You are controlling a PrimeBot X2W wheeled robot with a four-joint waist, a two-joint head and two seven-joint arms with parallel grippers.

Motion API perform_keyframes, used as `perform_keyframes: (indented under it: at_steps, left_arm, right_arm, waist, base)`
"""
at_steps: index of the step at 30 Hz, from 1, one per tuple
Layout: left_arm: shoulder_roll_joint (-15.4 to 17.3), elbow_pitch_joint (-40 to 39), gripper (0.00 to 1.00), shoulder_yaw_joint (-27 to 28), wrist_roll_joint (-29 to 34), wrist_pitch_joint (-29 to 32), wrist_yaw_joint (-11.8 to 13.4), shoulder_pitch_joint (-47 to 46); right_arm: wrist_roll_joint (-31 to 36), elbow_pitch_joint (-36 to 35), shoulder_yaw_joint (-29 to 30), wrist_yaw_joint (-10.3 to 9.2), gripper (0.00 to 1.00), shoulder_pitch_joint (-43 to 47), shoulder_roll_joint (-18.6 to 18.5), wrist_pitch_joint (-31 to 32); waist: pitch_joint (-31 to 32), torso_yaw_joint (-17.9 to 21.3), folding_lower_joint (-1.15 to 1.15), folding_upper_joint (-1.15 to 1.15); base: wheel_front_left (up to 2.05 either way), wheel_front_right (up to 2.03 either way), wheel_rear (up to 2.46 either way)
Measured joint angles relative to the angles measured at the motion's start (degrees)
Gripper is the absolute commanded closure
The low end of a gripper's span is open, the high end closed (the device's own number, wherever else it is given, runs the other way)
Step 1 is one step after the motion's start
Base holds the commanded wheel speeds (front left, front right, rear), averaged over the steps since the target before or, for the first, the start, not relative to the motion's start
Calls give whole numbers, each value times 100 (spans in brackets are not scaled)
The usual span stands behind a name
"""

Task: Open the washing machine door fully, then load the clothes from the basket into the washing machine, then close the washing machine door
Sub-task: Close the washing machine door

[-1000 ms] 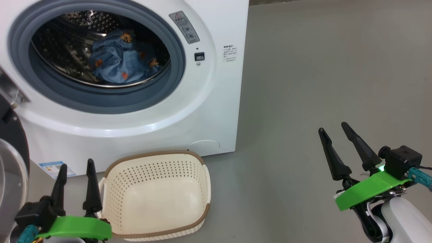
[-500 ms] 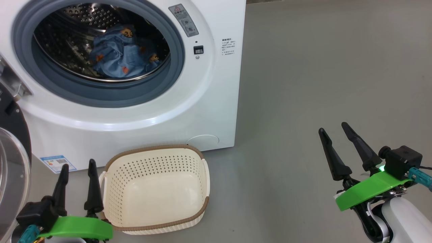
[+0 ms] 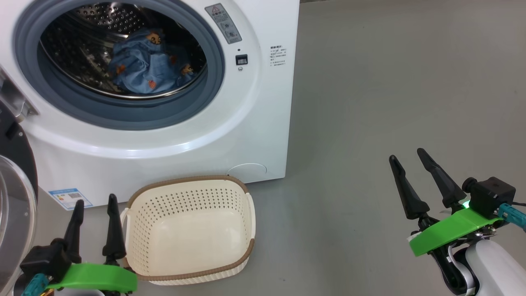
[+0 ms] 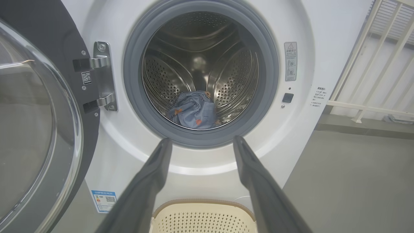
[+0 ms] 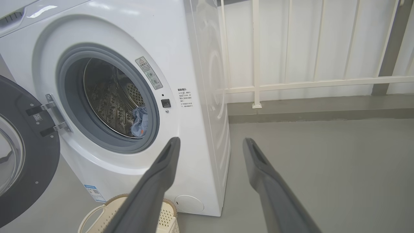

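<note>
The white washing machine (image 3: 263,90) stands with its round black door (image 4: 35,129) swung wide open to the left on a metal hinge (image 4: 102,76). Light blue clothes (image 3: 148,68) with orange-brown bears lie inside the steel drum, also seen as clothes (image 4: 194,111) and clothes (image 5: 139,121). The cream basket (image 3: 189,230) sits on the floor in front of the machine, with nothing inside it. My left gripper (image 3: 94,200) is open just left of the basket. My right gripper (image 3: 407,154) is open over bare floor at the lower right, holding nothing.
Grey floor (image 3: 390,82) stretches to the right of the machine. A white railing (image 5: 307,84) runs along the wall behind it. A blue label sticker (image 3: 65,197) sits low on the machine's front.
The view shifted slightly between one second ago and half a second ago, so machine and basket sit a little higher in the picture. Both grippers stay open and still.
</note>
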State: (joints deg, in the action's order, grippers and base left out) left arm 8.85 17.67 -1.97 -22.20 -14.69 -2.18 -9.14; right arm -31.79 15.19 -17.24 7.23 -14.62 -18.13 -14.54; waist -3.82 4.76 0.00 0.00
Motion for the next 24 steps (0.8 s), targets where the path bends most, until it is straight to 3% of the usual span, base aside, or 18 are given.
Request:
perform_keyframes:
  at_steps: [24]
  left_arm:
    - [24, 0, 0, -31, 2, 0, 177, 1]
  right_arm:
    - [0, -1, 22, 0, 0, 2, 10, 0]
  waist:
    - [37, -100, 0, 0]
  base:
    - [0, 0, 0]
